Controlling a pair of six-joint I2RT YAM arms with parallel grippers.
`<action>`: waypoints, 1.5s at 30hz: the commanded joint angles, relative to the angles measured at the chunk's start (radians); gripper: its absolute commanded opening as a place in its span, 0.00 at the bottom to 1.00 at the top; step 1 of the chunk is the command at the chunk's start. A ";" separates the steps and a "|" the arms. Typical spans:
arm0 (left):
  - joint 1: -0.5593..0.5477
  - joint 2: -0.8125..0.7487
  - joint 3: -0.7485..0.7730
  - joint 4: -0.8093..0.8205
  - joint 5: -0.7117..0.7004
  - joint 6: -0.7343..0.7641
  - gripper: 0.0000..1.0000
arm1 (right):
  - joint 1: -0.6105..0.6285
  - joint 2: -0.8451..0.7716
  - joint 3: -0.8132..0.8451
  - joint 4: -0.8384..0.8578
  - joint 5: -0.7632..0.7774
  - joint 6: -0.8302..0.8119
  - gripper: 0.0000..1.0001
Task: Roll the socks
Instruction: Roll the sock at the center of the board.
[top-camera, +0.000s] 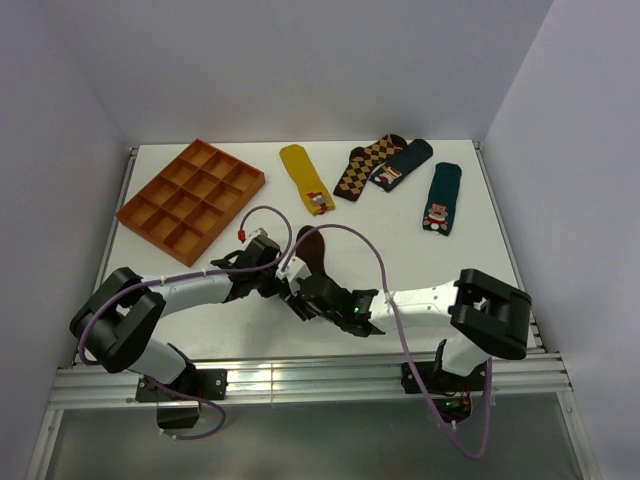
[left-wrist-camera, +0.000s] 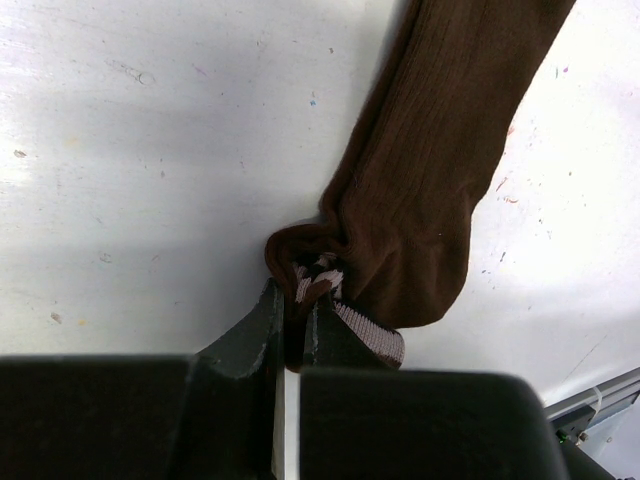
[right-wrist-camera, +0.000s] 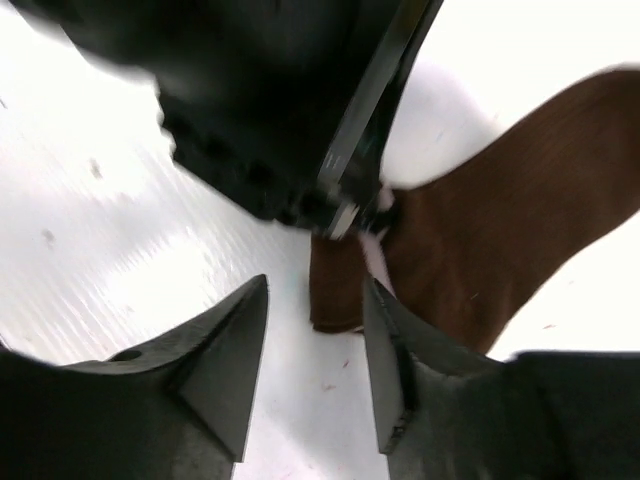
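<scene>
Well, the white surface is the biggest thing we see. The brown sock lies flat on it, near the front edge, right between the two arms. To its left sits an orange tray, and behind it some other socks, the yellow one just behind its far end.

We think the sock is light and very soft. It is floppy, so it bunches where it is pinched and will not keep a shape by itself. The ribbed cloth looks a bit grippy, not slippery, and it cannot break. We think the best place to hold it is the cuff, the end with the pale stripes, because a roll can start there. The long part can lie on the surface.

The left pincer is closed tight on that cuff, and the cloth is scrunched up at its tips. The right pincer stands open just beside the same end. A corner of the sock shows in its gap, but it holds nothing.

Some things are hard to see. From above, the arms cover the near end of the sock, so only the far part peeks out. In the left wrist view the toe end is cut off at the top. The right wrist view is blurry and dark at the top. We cannot tell if the cuff is folded over or only scrunched. The little stripes are mostly hidden.
</scene>
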 joint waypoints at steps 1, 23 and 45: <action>-0.011 0.038 -0.005 -0.082 0.012 0.021 0.00 | 0.006 -0.063 0.006 0.038 0.054 -0.029 0.51; -0.010 0.043 -0.005 -0.071 0.034 -0.013 0.00 | 0.009 0.148 0.064 -0.019 0.053 0.006 0.49; -0.009 -0.046 -0.026 -0.061 -0.006 -0.088 0.15 | -0.023 0.181 0.090 -0.156 -0.074 0.144 0.00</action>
